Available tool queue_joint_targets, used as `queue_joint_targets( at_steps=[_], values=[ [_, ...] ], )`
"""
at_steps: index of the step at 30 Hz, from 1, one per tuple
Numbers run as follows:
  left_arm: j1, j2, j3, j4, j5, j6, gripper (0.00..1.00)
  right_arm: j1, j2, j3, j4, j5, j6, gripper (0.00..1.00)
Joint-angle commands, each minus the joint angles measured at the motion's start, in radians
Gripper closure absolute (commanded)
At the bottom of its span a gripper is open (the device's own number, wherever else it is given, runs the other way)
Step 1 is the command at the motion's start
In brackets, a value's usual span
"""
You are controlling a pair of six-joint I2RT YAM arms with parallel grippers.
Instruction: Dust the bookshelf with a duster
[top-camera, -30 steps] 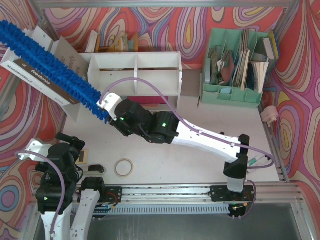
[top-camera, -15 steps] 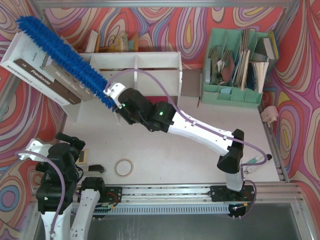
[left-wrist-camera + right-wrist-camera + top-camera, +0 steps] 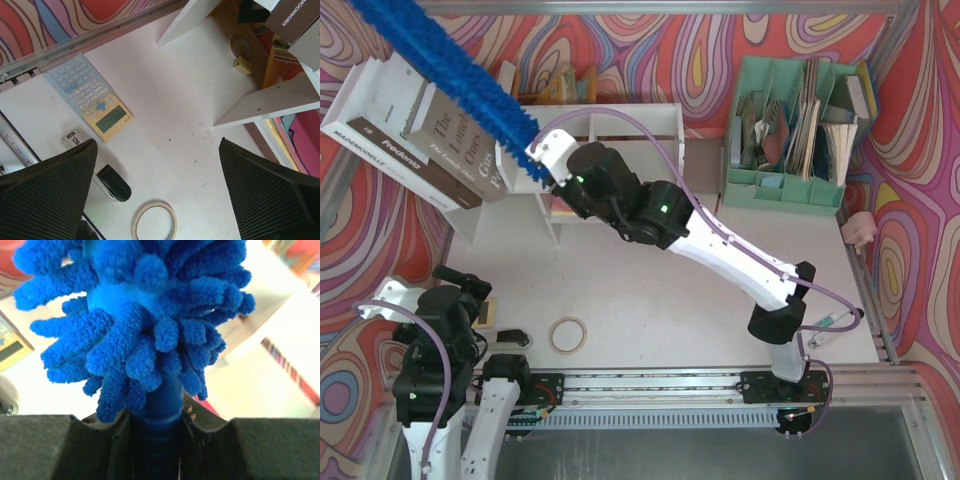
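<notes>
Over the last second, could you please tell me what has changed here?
The right gripper, shut on the duster, pushed farther back toward the bookshelf, swinging the brush off the leaning books toward the back. Nothing was grasped or released. The left gripper stayed open and parked; the tape roll stayed put.

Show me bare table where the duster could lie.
Bare: the table between tape roll, right arm and near rail; also in front of the file organizer. Crowded: near-left corner, with calculator and left arm.

Claw [image 3: 158,142] spread wide, calculator [image 3: 90,102], tape roll [image 3: 154,222]
</notes>
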Motion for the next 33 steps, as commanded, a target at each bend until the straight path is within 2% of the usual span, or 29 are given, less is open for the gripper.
queue_joint_targets(
  at_steps=[1,8,18,33],
  values=[
    [0.005,-0.007,-0.004,0.005,0.008,0.019,0.02,0.117,-0.006,0.092,0.001,0.079,-0.201,1.0],
    [0.005,-0.007,-0.004,0.007,0.014,0.014,0.02,0.175,-0.008,0.064,-0.005,0.099,-0.317,1.0],
    [0.005,-0.018,-0.004,-0.007,0.008,0.014,0.02,0.182,0.03,0.04,0.001,0.135,-0.348,1.0],
    [0.005,-0.02,-0.009,-0.006,0.008,0.016,0.02,0.078,-0.049,-0.052,0.017,0.135,-0.31,1.0]
  ],
)
